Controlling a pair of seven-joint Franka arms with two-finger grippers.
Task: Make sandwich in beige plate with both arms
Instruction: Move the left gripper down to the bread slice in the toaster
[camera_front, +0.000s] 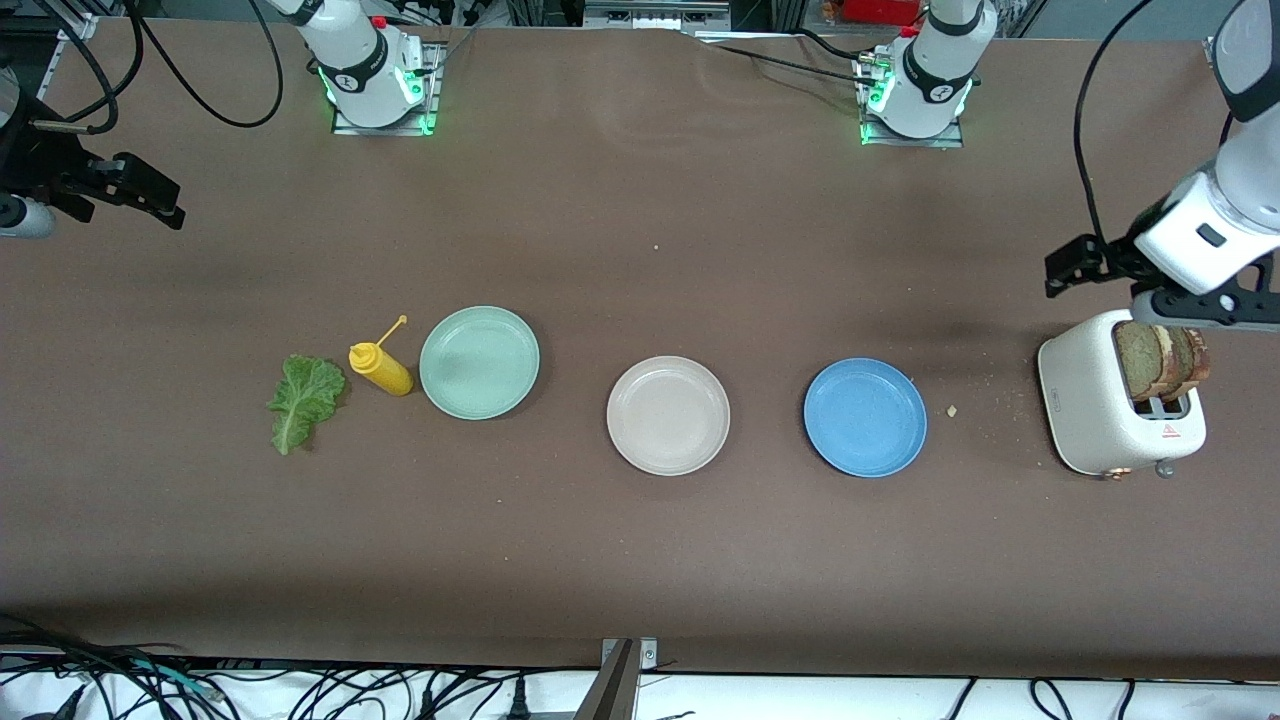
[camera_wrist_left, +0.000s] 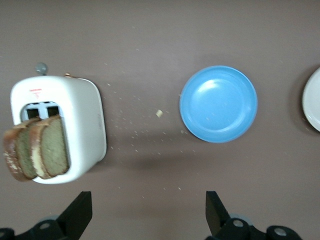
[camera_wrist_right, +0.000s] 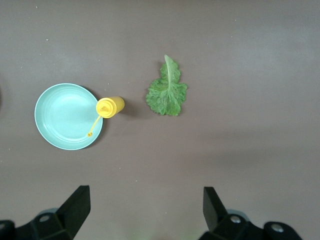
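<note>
The beige plate (camera_front: 668, 415) lies empty mid-table between a mint-green plate (camera_front: 479, 361) and a blue plate (camera_front: 865, 417); its edge also shows in the left wrist view (camera_wrist_left: 313, 100). Brown-crusted toast slices (camera_front: 1160, 358) stand in a white toaster (camera_front: 1085, 400), also seen in the left wrist view (camera_wrist_left: 40, 150). A green lettuce leaf (camera_front: 303, 400) lies flat at the right arm's end; it shows in the right wrist view (camera_wrist_right: 167, 92). My left gripper (camera_front: 1075, 268) hangs open and empty (camera_wrist_left: 148, 212) over bare table beside the toaster. My right gripper (camera_front: 150, 195) hangs open and empty (camera_wrist_right: 146, 207) over bare table at the right arm's end.
A yellow squeeze bottle (camera_front: 381, 368) lies between the lettuce and the mint-green plate. Crumbs (camera_front: 952, 410) lie scattered between the blue plate and the toaster. The brown table (camera_front: 640, 560) ends at an edge nearest the front camera, with cables below it.
</note>
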